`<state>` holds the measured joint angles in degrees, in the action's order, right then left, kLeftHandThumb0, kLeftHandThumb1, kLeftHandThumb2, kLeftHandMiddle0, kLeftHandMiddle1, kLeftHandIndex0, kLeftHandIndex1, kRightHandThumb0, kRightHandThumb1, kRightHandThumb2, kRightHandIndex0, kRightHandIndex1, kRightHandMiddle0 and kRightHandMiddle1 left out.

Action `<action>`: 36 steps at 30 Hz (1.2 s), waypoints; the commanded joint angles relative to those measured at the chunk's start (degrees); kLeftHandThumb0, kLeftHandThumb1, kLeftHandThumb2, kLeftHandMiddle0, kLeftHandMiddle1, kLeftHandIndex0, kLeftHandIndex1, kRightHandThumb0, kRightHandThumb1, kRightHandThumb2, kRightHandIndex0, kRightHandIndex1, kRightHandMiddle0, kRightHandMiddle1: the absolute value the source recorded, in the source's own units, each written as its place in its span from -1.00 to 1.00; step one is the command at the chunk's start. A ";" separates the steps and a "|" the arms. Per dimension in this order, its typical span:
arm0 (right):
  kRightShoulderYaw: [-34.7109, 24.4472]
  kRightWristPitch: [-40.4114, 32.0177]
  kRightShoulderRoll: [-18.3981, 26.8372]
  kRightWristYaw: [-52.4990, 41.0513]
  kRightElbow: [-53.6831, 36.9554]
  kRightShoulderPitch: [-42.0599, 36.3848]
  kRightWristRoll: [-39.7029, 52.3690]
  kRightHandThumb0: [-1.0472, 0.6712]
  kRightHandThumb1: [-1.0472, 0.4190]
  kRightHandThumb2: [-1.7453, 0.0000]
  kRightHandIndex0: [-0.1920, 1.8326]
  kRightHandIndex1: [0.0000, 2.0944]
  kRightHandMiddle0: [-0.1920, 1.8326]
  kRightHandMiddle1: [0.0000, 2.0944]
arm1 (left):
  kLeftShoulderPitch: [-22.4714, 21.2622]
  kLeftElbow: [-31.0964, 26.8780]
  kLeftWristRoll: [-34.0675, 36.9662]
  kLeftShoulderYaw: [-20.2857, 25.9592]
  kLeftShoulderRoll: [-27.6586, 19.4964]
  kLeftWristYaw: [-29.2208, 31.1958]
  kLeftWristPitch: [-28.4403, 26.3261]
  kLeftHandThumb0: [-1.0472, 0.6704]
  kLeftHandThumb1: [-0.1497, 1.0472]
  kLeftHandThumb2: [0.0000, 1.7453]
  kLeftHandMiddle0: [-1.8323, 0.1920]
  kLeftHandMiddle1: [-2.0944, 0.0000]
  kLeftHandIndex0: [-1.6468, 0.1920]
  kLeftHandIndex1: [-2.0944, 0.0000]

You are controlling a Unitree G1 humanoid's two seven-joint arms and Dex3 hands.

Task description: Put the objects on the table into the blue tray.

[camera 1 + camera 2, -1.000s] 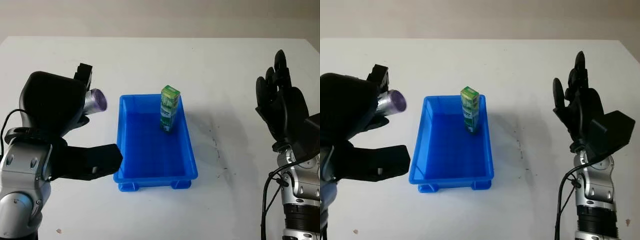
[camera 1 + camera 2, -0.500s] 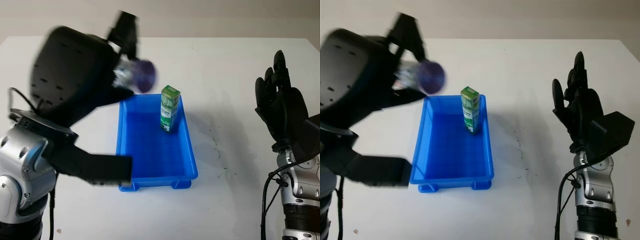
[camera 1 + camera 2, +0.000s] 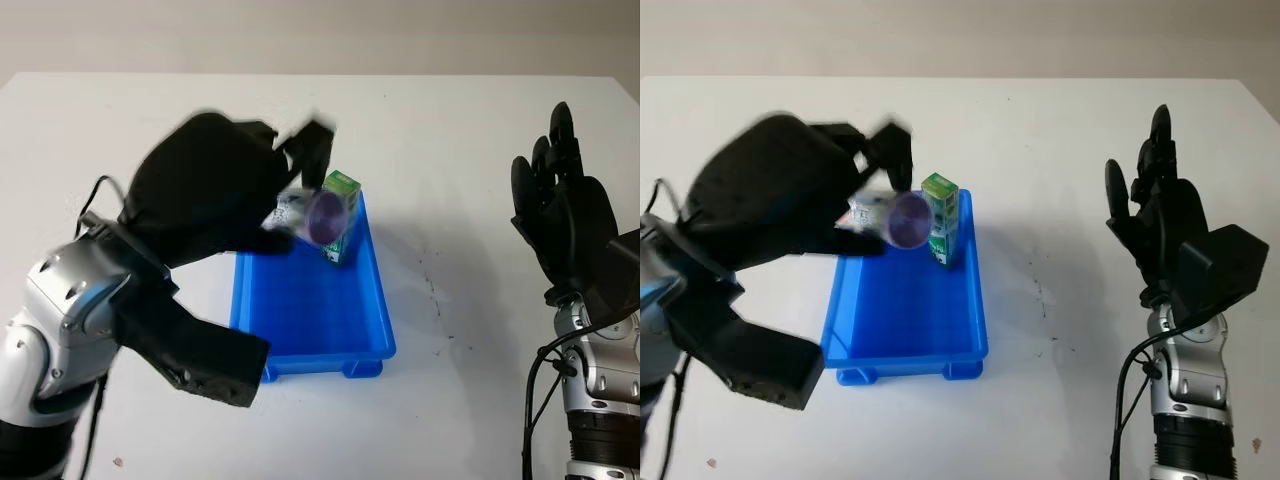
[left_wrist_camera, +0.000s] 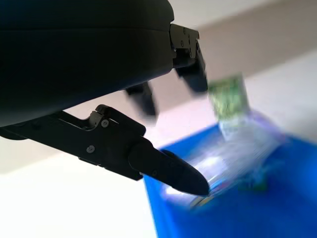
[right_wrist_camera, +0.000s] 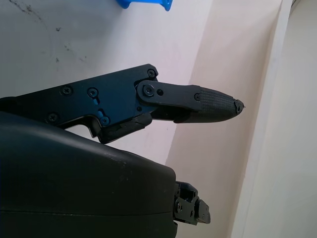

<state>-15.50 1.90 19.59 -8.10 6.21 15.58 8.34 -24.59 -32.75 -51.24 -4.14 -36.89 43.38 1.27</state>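
A: Head views first. Where is the left hand [image 3: 215, 190]?
B: Over the tray's [image 3: 370, 300] far left corner, fingers opening to let go of a bottle [image 3: 312, 212] with a purple cap. The bottle sits above the tray, just beside the green carton [image 3: 343, 190] standing at the far end.
A: Room to move?
B: The tray's near half is bare blue floor; white table [image 3: 450, 130] lies open all round.
A: Since a second ago?
B: The hand has swung from left of the tray to above it.
A: Left wrist view?
B: Blurred bottle [image 4: 237, 158] at the fingertips [image 4: 190, 181], over blue.
A: The right hand [image 3: 1165, 225]?
B: Open, raised at the right, well apart from the tray.
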 commanded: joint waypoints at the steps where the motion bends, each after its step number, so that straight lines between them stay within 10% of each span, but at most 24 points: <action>1: 0.12 -0.36 -0.12 0.52 -1.56 -0.56 -0.51 -0.71 -1.00 0.46 -1.00 -1.00 -1.00 -1.00 | -1.68 -1.09 -0.23 -0.72 -0.98 1.76 -0.37 -0.68 0.76 -0.96 0.99 0.98 0.99 0.99; 8: 0.17 -1.08 -0.26 0.88 -1.94 -0.56 -0.83 -0.70 -1.00 0.48 -1.00 -1.00 -1.00 -0.99 | -2.11 -0.61 -1.35 -0.35 -1.15 -0.67 0.63 -0.29 0.62 -0.96 1.00 1.00 1.00 1.00; 11: 0.30 -1.37 -0.46 0.85 -2.20 -0.54 -0.69 -0.68 -1.00 0.48 -1.00 -1.00 -1.00 -0.99 | -0.29 1.20 0.69 1.89 -0.07 -9.91 3.94 0.27 0.94 -0.77 1.00 1.00 1.00 1.00; 14: 0.40 -1.42 -0.68 0.70 -2.20 -0.38 -0.31 -0.69 -1.00 0.47 -1.00 -1.00 -1.00 -1.00 | 1.05 4.13 6.28 4.31 2.64 -19.35 6.74 0.35 0.99 -0.64 1.00 1.00 1.00 1.00; 22: 2.01 -1.14 -2.35 0.12 -1.79 1.25 0.16 -0.69 -1.00 0.44 -1.00 -1.00 -1.00 -1.00 | -0.07 14.87 34.36 14.30 16.96 -35.60 4.12 -0.45 1.00 -0.51 0.99 0.99 0.99 0.99; 29: 2.83 -2.19 -3.68 -2.00 -2.20 2.00 2.91 -0.62 -1.00 0.41 -1.00 -1.00 -1.00 -1.00 | -1.15 26.50 59.08 23.27 23.32 -37.31 -4.13 -0.59 1.00 -0.25 1.00 1.00 1.00 1.00; 36: 3.96 -0.66 -4.64 -3.85 -0.29 2.46 3.33 -0.65 -1.00 0.35 -1.00 -1.00 -1.00 -1.00 | 2.75 34.96 66.98 26.57 25.62 -37.65 -3.92 -0.68 1.00 -0.16 1.00 1.00 1.00 1.00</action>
<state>-11.68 0.24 15.26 -11.68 5.46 17.32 11.71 -23.32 1.21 14.65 21.79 -11.97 5.52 -3.30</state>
